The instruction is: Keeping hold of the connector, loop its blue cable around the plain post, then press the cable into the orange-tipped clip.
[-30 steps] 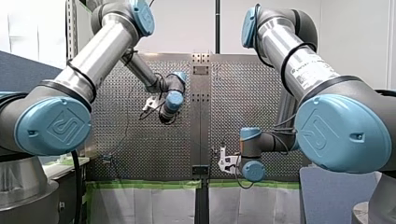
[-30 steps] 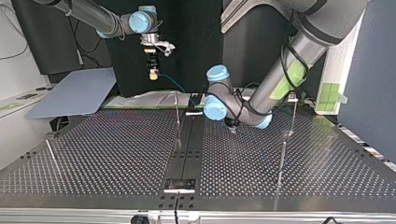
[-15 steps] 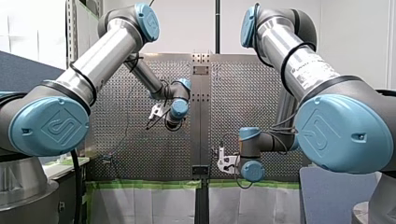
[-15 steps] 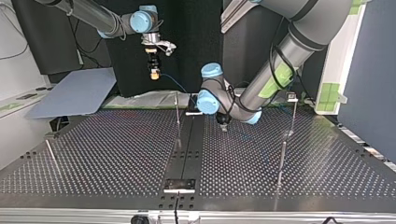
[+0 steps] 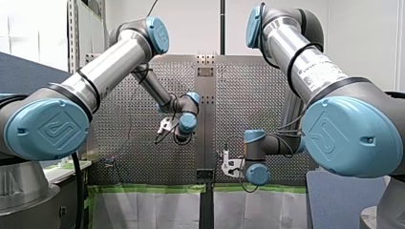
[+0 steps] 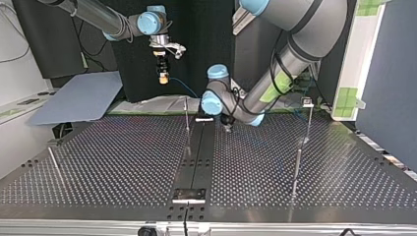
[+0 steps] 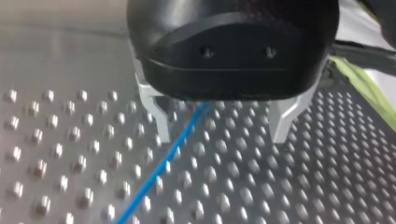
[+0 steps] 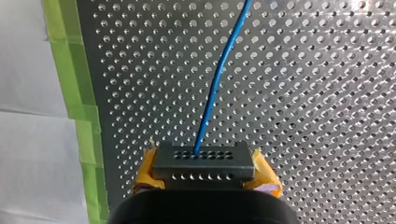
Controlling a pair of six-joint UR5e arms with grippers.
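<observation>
Right gripper (image 8: 205, 176) clamped on connector (image 8: 204, 161), left gripper (image 7: 222, 139) apart, blue cable (image 7: 159, 172) passing through its gap

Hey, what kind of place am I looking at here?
Likely a robotics lab test cell: my left arm and my right arm reach over a perforated metal table with a thin upright post and a blue cable.

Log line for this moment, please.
right gripper: shut on connector | left gripper: open, fingers astride blue cable, just above table
</observation>
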